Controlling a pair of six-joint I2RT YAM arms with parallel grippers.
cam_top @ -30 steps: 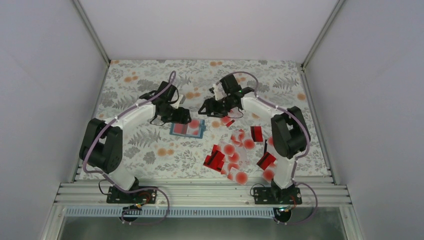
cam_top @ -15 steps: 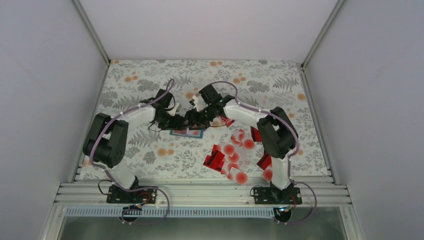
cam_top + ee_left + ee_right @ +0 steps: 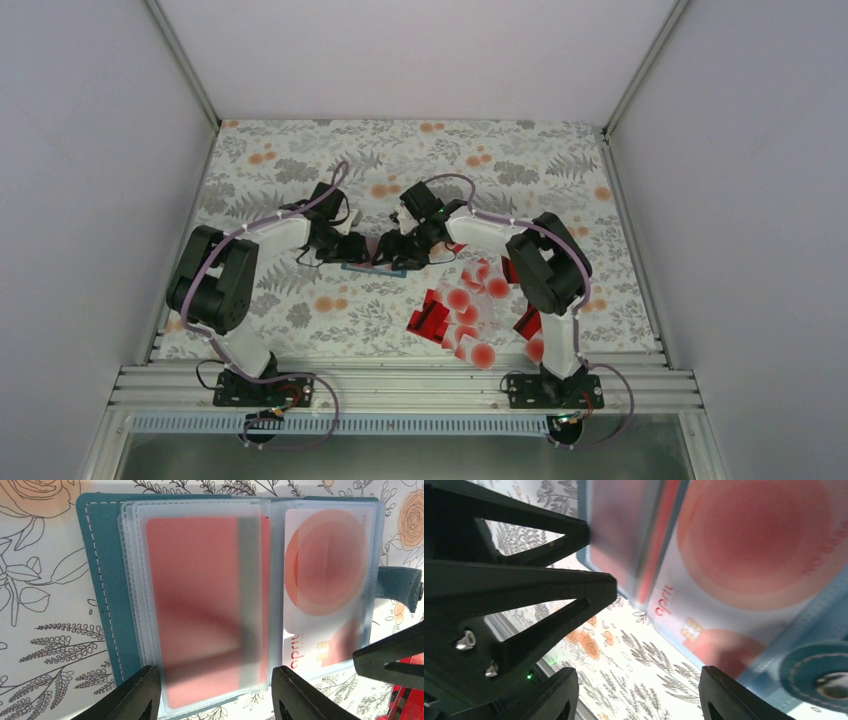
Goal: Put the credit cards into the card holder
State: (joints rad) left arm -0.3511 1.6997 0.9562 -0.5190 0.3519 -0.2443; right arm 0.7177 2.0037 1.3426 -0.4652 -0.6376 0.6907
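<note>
The teal card holder [image 3: 100,580] lies open on the flowered cloth, its clear sleeves showing. A red card with a dark stripe [image 3: 200,595] sits in the left sleeve and a pale card with a red dot [image 3: 325,570] in the right one. My left gripper [image 3: 215,695] is open, its fingers straddling the near edge of the left sleeve. My right gripper [image 3: 639,695] is open just over the right part of the holder [image 3: 744,555], facing the left gripper's fingers [image 3: 524,585]. In the top view both grippers [image 3: 358,250] [image 3: 392,252] meet over the holder [image 3: 370,268] and hide most of it.
A loose heap of credit cards [image 3: 465,310] lies right of centre, with red ones [image 3: 430,318] [image 3: 533,322] at its edges and one [image 3: 513,267] by the right arm. The snap tab [image 3: 400,585] sticks out of the holder's right side.
My right gripper has swung left and down from just behind the holder to over it. My left gripper has come down onto the holder, which both now cover.
</note>
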